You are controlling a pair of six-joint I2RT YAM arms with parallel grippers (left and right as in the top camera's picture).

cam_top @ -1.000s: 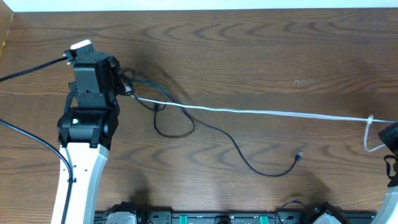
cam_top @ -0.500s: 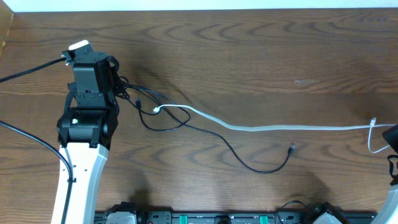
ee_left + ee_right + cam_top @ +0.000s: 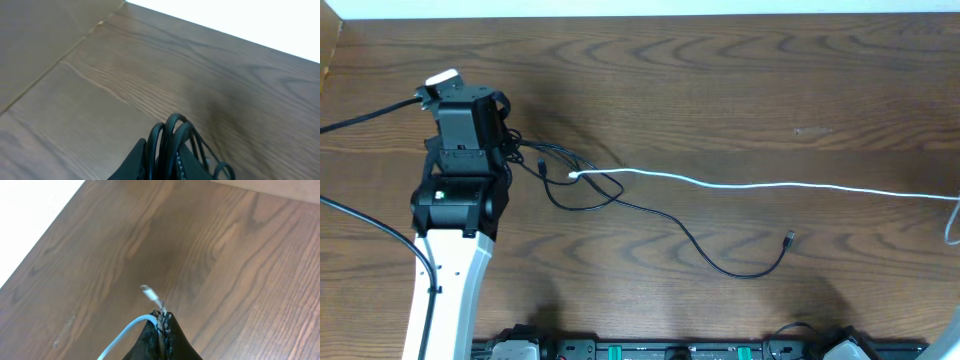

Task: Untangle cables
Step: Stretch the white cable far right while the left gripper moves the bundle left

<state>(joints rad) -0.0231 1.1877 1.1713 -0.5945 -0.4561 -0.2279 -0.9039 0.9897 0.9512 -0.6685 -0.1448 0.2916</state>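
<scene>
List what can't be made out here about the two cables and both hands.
The right hand: beyond the overhead view's right edge; only its wrist view shows it, shut on the white cable.
The left hand: hidden under its own arm in the overhead view; its wrist view cuts the fingertips at the bottom edge, with loops of the black cable in front.
Whether the white cable's end passes through the black loops: too small overhead.

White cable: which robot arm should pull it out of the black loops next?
Probably right: the right gripper is shut on the white cable near its plug, while the left gripper pinches the black cable loops.
</scene>
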